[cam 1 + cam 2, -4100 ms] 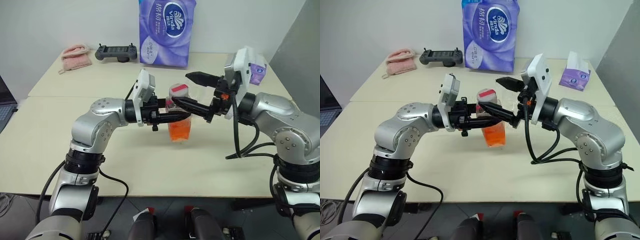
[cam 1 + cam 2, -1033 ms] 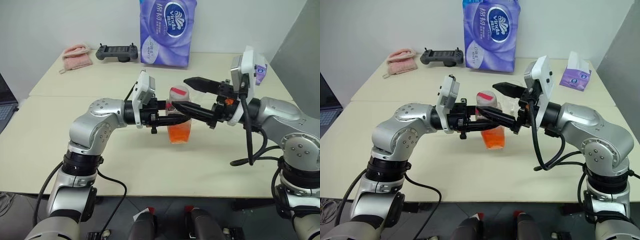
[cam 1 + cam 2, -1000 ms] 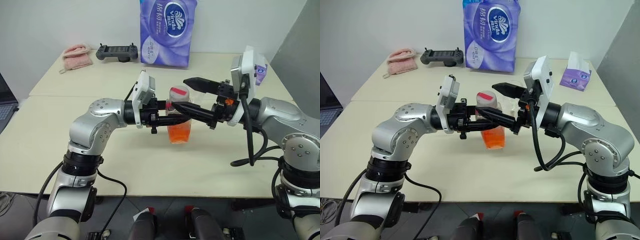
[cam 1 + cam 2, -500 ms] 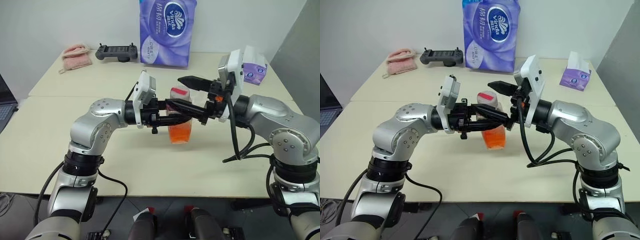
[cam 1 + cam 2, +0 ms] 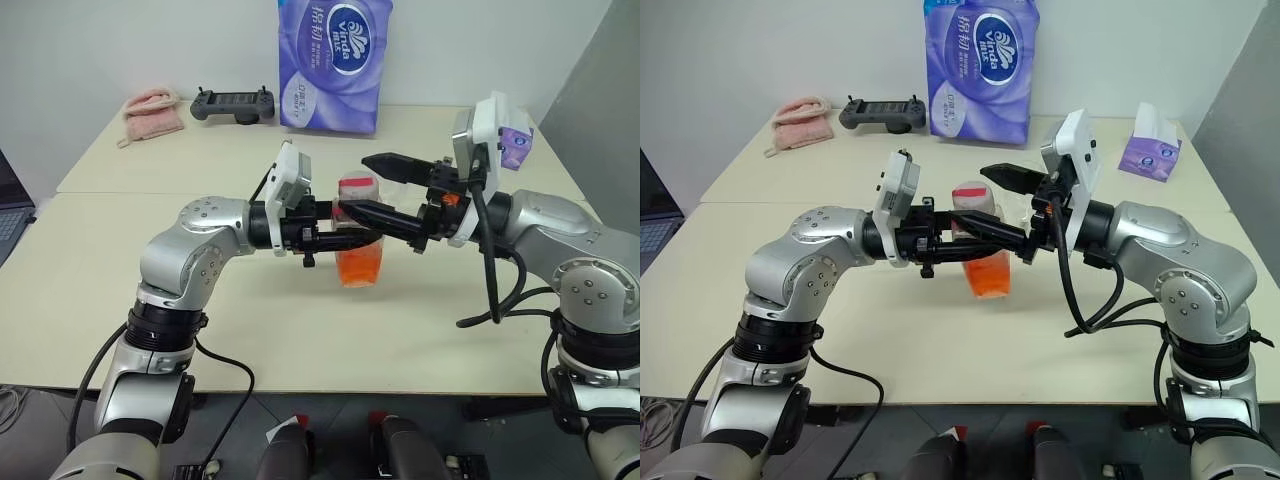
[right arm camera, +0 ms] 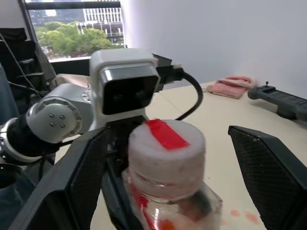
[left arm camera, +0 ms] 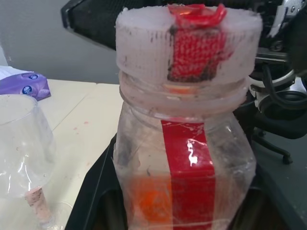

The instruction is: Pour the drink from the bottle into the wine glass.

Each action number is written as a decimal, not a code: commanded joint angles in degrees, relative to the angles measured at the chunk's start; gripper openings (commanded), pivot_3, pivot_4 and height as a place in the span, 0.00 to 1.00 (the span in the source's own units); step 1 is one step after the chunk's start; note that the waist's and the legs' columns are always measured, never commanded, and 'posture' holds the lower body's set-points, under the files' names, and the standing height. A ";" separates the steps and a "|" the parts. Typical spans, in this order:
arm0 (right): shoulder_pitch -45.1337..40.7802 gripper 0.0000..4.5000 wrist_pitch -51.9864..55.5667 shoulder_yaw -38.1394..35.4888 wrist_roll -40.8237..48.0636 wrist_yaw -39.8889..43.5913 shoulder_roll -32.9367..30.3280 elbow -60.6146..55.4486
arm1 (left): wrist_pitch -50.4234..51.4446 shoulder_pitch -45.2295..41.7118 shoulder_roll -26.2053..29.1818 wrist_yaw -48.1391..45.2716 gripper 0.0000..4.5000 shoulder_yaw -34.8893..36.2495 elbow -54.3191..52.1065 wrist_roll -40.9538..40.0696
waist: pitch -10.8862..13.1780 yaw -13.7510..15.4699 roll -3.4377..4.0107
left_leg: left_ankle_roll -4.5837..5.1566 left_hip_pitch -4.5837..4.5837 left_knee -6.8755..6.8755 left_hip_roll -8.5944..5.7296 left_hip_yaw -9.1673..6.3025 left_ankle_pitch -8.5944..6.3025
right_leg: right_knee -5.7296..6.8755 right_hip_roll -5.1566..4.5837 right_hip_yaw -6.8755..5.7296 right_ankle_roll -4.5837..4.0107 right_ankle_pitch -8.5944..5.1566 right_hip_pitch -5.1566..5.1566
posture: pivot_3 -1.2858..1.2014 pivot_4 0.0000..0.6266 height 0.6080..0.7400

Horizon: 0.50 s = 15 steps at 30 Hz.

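The bottle stands upright above the table, long axis vertical, its white cap with the red mark uppermost. The drink fills its lower part. The left gripper reaches in level from the bottle's left, fingers pinching the clear body just above the drink. The right gripper comes from the bottle's right at cap height, fingers spread wide, one on each side of the cap and apart from it. The wine glass stands upright just behind the bottle, on the far side from the robot, its bowl near the bottle's shoulder.

Nearer the robot than the bottle, the tabletop lies bare to its front edge. Well behind the bottle, at the far edge, stand a purple tissue pack, a black controller and a pink cloth; a small tissue box sits behind and to the right.

Compared with half a second ago, the right gripper has drawn slightly away to the right; the bottle is unmoved.
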 commanded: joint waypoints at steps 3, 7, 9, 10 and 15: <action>-0.34 0.93 -0.40 -0.24 1.34 -1.16 1.89 -1.20 | -1.13 -1.51 0.08 0.30 0.41 0.92 -0.99 -0.17 | 0.00 0.00 0.00 | 0.00 0.00 0.00 0.00 0.00 0.00 | 0.01 0.00 -0.01 0.00 0.00 0.00 | 0.52 0.24 1.00; -0.36 0.65 -0.32 -0.33 1.31 -1.19 2.35 -0.86 | -1.01 -1.37 0.15 0.45 0.41 0.97 -1.19 -0.19 | 0.00 0.00 0.00 | 0.00 0.00 0.00 0.00 0.00 0.00 | 0.00 0.00 0.00 0.00 0.00 0.00 | 0.52 0.24 1.00; -0.29 0.48 -0.47 -0.22 0.97 -0.99 2.17 -0.74 | -0.95 -1.27 0.28 0.49 0.41 1.08 -1.34 -0.19 | 0.00 0.00 0.00 | 0.00 0.00 0.00 0.00 0.00 0.00 | 0.00 0.00 0.00 0.00 0.00 0.00 | 0.52 0.24 1.00; -0.28 0.42 -0.55 -0.17 0.83 -0.87 2.07 -0.67 | -0.96 -1.26 0.30 0.51 0.41 1.09 -1.34 -0.15 | 0.00 -0.01 0.00 | 0.00 0.00 0.00 0.00 0.00 0.00 | 0.00 0.00 0.00 0.00 0.00 0.00 | 0.52 0.24 1.00; -2.35 0.41 -0.74 -2.30 1.44 -2.57 2.86 1.22 | -0.93 -1.04 0.33 0.67 0.41 1.13 -1.57 -0.16 | 0.00 -0.01 0.00 | 0.00 0.00 0.00 0.00 0.00 0.00 | 0.00 0.00 0.00 0.00 0.00 0.00 | 0.52 0.24 1.00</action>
